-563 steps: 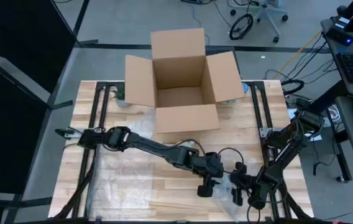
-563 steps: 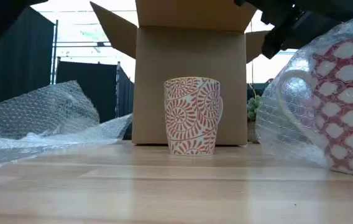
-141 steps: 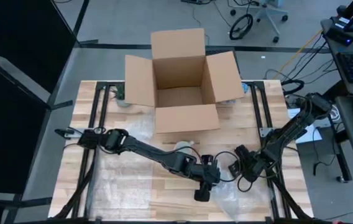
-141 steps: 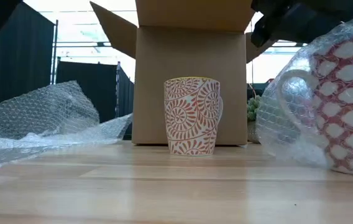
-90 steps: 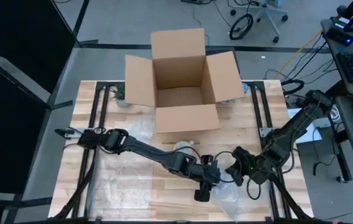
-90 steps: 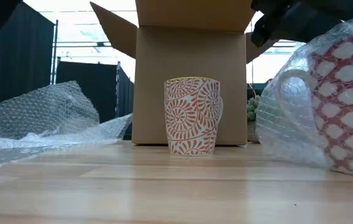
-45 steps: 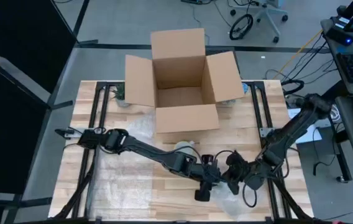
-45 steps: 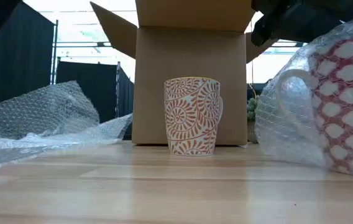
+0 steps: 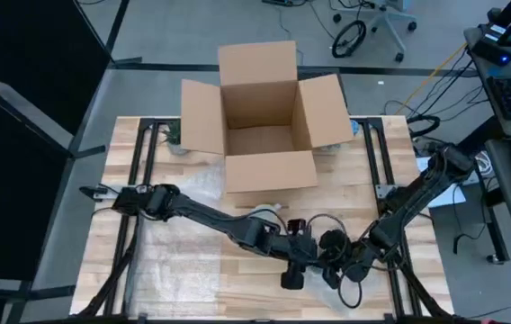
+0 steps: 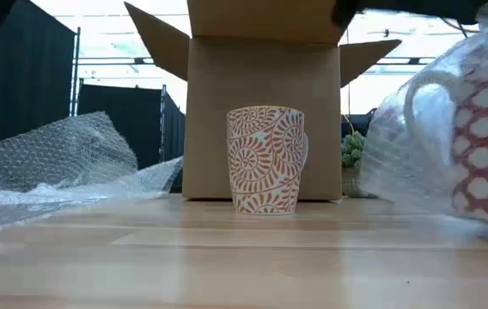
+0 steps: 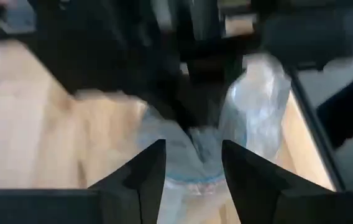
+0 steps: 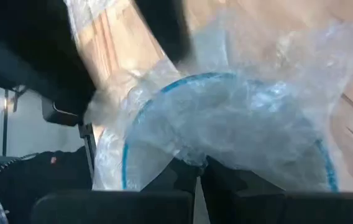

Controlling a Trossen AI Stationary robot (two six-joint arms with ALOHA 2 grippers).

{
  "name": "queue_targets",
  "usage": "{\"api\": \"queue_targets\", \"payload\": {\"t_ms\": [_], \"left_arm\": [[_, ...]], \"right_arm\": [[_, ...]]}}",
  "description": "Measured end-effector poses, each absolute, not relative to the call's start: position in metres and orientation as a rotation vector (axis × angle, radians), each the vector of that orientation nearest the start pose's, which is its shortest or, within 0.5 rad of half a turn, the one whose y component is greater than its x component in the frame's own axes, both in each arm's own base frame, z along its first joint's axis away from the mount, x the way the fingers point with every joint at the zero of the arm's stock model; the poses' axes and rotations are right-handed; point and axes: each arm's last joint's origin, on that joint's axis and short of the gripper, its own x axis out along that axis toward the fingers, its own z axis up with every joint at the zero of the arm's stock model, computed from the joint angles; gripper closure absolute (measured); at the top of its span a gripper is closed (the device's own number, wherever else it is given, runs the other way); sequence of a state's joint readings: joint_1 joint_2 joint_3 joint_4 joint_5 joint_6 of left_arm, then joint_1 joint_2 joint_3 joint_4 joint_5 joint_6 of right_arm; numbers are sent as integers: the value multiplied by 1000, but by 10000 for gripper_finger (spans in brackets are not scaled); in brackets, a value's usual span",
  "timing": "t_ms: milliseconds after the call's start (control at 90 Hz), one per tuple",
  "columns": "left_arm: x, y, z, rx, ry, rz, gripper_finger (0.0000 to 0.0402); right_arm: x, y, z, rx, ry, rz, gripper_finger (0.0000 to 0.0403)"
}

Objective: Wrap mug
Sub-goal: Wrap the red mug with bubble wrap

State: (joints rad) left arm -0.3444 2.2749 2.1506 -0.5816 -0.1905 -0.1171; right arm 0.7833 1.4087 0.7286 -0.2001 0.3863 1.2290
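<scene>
On the surface [image 9: 174, 261], at about 5 o'clock, the bubble-wrapped mug [image 10: 472, 129] sits between both hands. Left hand [image 11: 192, 158] gapes around it; right hand [image 12: 198, 180] pinches the bubble wrap [image 12: 245, 118].

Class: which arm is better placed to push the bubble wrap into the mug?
Probably right: the right gripper looks into the mug, bubble wrap bunched there; the left gripper sits alongside.

**Backlit low view, smeared wrist views**

From above I get even, soft light with faint shadows. Low down, bright windows behind the cardboard box [image 10: 261, 103] wash out the background; the wrapped mug [image 10: 467, 137] close by is blurred. Both wrist views smear heavily.
</scene>
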Motion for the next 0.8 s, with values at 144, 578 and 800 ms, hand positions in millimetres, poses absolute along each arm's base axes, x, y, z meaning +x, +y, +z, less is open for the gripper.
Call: {"api": "queue_targets", "payload": {"t_ms": [144,578,800], "left_arm": [[482,-173,287,124,615,-76,256],[514,-161,207,54,746,-56,257],[516,-165,190,66,787,-69,257]], "right_arm": [[197,178,184,662,822,-125,403],[198,179,184,644,818,-108,403],[197,180,186,631,820,-76,403]]}}
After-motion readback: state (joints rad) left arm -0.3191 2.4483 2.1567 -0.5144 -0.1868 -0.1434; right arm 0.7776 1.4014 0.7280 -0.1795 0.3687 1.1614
